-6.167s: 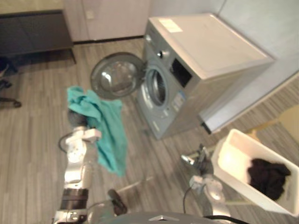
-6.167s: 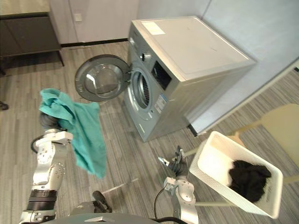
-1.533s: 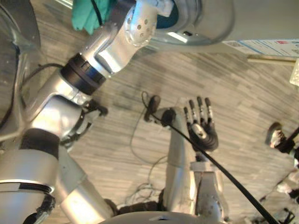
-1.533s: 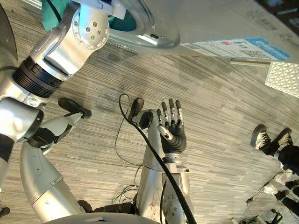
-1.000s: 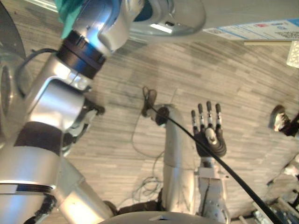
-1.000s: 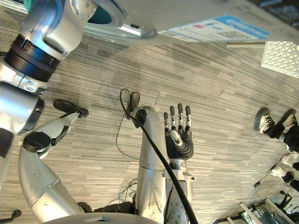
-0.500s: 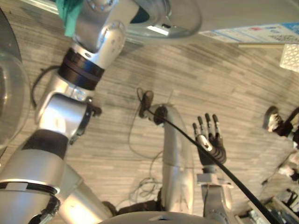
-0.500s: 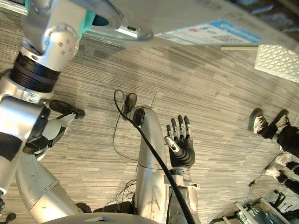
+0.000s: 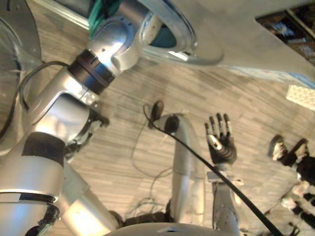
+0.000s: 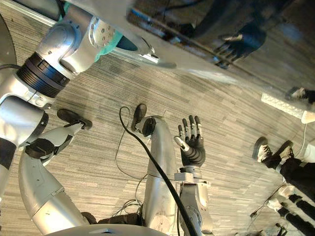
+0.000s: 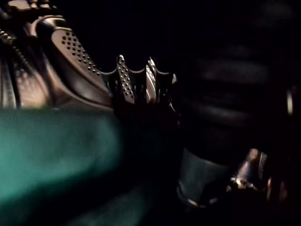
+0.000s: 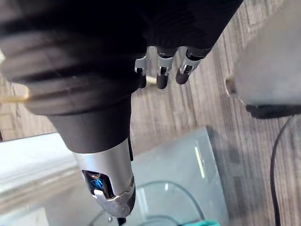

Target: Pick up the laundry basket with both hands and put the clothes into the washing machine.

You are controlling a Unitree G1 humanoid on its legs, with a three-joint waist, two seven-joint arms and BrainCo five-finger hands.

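Right eye view | right hand [image 10: 193, 150] fingers [image 10: 190, 129] straight, empty | left hand [image 11: 207, 169] by teal cloth [image 11: 51, 150], grip unclear

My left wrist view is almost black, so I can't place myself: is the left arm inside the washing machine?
Observer: Yes, the left arm reaches through the washing machine's round door opening, with teal cloth showing at the opening.
Operator: Is the right hand carrying anything?
Observer: No, the right hand is open and empty above the floor.
Operator: Anyone close by?
Observer: A person's shoes stand on the floor to the robot's right.
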